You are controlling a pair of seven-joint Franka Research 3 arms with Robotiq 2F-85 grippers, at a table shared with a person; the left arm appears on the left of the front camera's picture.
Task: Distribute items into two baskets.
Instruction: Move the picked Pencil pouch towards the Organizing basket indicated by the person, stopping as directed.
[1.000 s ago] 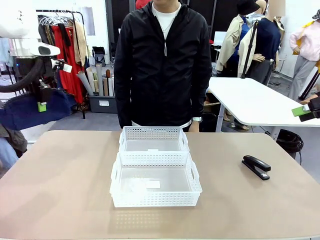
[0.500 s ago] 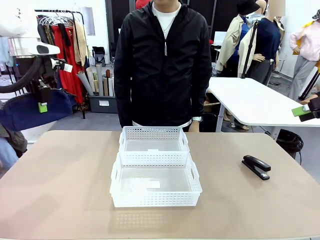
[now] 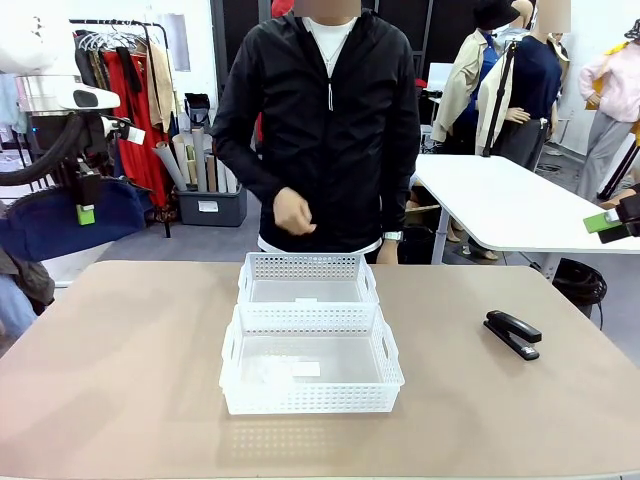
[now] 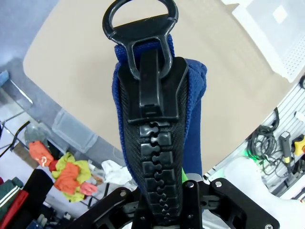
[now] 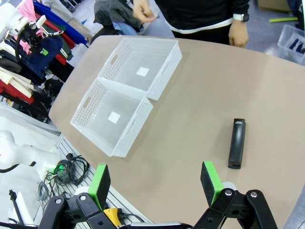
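Observation:
Two white lattice baskets stand end to end mid-table, the near basket (image 3: 310, 398) (image 5: 134, 131) against the far basket (image 3: 305, 266) (image 5: 167, 71); nothing lies in either. High off the table's left side, my left gripper (image 3: 85, 203) is shut on the dark navy pouch (image 3: 55, 222) (image 4: 195, 100), which hangs from it. The pouch's black zipper (image 4: 151, 143) runs up between the fingers. The black stapler (image 3: 512, 334) (image 5: 236, 143) lies on the table at the right. My right gripper (image 3: 612, 219) (image 5: 155, 183) is open, raised off the table's right side above and short of the stapler.
A person in a black jacket stands at the far edge behind the baskets, one hand (image 3: 293, 212) raised at waist height, the other hand (image 5: 238, 33) hanging by the table edge. The tan table (image 3: 120, 360) is bare to the left of the baskets.
The person has brought one hand up in front of the waist. My left gripper with the pouch has shifted only slightly; the right gripper, baskets and stapler are as before.

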